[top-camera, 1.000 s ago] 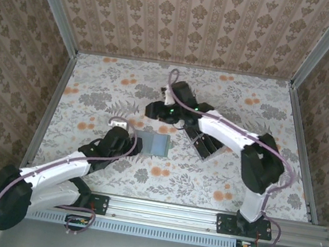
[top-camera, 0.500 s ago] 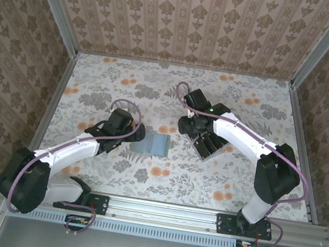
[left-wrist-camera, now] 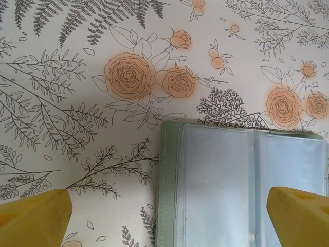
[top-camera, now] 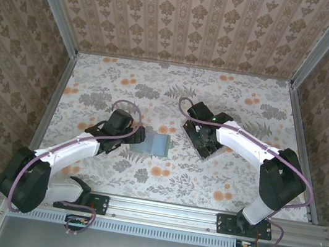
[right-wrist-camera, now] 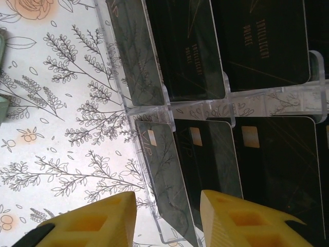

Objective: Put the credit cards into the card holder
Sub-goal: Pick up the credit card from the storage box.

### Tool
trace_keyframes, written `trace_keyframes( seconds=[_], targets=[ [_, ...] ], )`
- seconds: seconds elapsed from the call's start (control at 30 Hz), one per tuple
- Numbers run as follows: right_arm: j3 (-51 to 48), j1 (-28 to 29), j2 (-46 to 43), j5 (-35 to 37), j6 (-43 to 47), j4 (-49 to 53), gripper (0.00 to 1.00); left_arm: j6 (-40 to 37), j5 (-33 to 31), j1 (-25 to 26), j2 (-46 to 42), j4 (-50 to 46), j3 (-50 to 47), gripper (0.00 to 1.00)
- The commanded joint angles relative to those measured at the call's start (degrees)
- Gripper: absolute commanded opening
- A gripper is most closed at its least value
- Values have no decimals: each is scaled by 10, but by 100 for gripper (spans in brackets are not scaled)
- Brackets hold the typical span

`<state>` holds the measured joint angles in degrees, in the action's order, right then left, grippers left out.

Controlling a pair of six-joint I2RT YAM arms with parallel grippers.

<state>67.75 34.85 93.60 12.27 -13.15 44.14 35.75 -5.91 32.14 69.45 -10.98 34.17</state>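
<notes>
Yellow left gripper [left-wrist-camera: 167,216] gapes empty over card holder [left-wrist-camera: 247,180]; wrist view shows right gripper [right-wrist-camera: 167,218] half-open over credit cards [right-wrist-camera: 205,159]

2 white arms [top-camera: 64,161], black joints [top-camera: 117,122], yellow fingers [left-wrist-camera: 31,218].

Glossy credit cards [right-wrist-camera: 205,159] in a clear-plastic rack [right-wrist-camera: 154,114].

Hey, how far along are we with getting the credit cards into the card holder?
Done: the card holder lies open flat, and its clear pockets look empty. In hand: the right jaws, apart, straddle the end of a row of credit cards in the clear rack; nothing is lifted. The left jaws hang wide open by the holder. Left: every card.
</notes>
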Motion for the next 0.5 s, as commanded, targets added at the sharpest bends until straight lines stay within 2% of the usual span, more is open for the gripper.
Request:
trace_keyframes(
  seconds=[0.0,0.47],
  targets=[
    [-10,-3,8,24,11,13,39,3,6,-5,5,-7,10,100],
    [-29,-2,37,10,8,-4,37,3,11,-4,19,1,14,100]
  ],
)
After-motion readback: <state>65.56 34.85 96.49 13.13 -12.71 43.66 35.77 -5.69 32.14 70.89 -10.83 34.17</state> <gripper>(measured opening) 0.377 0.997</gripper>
